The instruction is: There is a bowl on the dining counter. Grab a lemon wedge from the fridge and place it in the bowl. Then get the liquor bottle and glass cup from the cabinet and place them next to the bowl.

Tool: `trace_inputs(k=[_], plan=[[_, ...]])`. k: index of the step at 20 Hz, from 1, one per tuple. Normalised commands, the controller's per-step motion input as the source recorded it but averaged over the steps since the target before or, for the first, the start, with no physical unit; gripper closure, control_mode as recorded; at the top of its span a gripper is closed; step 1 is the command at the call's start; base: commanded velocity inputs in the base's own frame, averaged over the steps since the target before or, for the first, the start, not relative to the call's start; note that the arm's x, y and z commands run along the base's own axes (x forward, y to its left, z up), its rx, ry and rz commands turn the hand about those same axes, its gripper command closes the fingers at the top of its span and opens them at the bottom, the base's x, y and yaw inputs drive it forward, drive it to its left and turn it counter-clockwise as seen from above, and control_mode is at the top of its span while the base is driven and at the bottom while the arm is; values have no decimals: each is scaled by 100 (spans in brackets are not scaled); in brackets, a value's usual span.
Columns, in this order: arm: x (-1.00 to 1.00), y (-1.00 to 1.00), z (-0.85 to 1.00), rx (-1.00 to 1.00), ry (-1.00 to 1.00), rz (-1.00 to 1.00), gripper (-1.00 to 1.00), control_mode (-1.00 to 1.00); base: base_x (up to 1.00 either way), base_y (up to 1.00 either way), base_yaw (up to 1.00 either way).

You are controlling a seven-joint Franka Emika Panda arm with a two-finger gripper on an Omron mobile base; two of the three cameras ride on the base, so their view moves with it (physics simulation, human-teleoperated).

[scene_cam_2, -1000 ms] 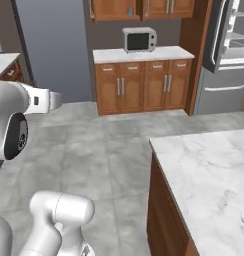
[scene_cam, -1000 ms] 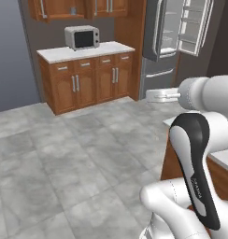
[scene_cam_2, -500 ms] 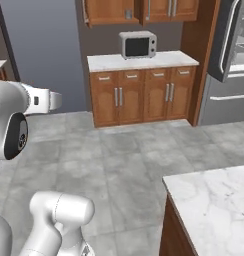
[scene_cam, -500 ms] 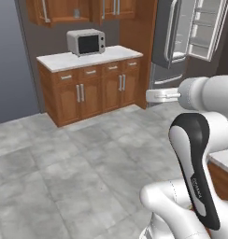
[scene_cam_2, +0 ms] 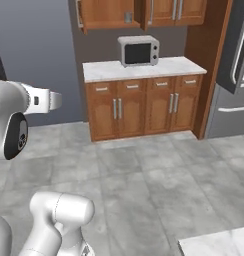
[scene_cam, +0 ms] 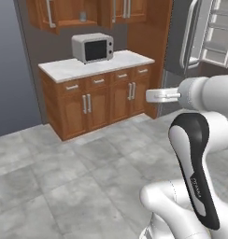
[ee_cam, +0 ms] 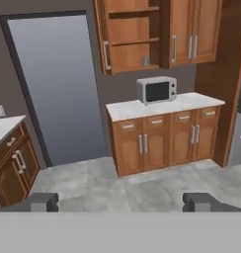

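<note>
1. Facing the microwave (ee_cam: 157,90), the gripper (ee_cam: 120,201) stands with its two dark finger tips (ee_cam: 42,201) wide apart, and nothing is between them
2. The microwave is the landmark here: it sits on a white marble surface (scene_cam: 95,66) that lies on brown wooden base cabinets (scene_cam_2: 144,107) with pale handles
3. Above the microwave hangs a wooden wall cabinet (ee_cam: 130,37) with its door open; on its lower shelf, just above the microwave, stands a small grey object (ee_cam: 146,61), too small to tell what it is
4. Right of the microwave, past a tall brown wooden panel (scene_cam: 148,51), is the fridge (scene_cam: 204,35); in the left base view its door is open and white door shelves are seen, with a long curved white handle
5. Left of the microwave, in the hand view, there is a big grey-blue panel (ee_cam: 56,89) in a dark frame, and further left another wooden cabinet (ee_cam: 11,168) with a pale top
6. In front of the microwave, the floor (scene_cam_2: 144,185) is grey stone tiles
7. In the lower right corner of the right base view a piece of white marble top (scene_cam_2: 219,245) is seen, well apart from the microwave
</note>
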Motion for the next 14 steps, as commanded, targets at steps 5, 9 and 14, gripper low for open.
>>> trace_inputs(k=[5, 9, 14], plan=[[0, 0, 0, 0, 0, 0, -100, 100, 100, -15, 6], [0, 0, 0, 0, 0, 0, -100, 100, 100, -24, 12], [0, 0, 0, 0, 0, 0, -100, 100, 100, -30, 16]])
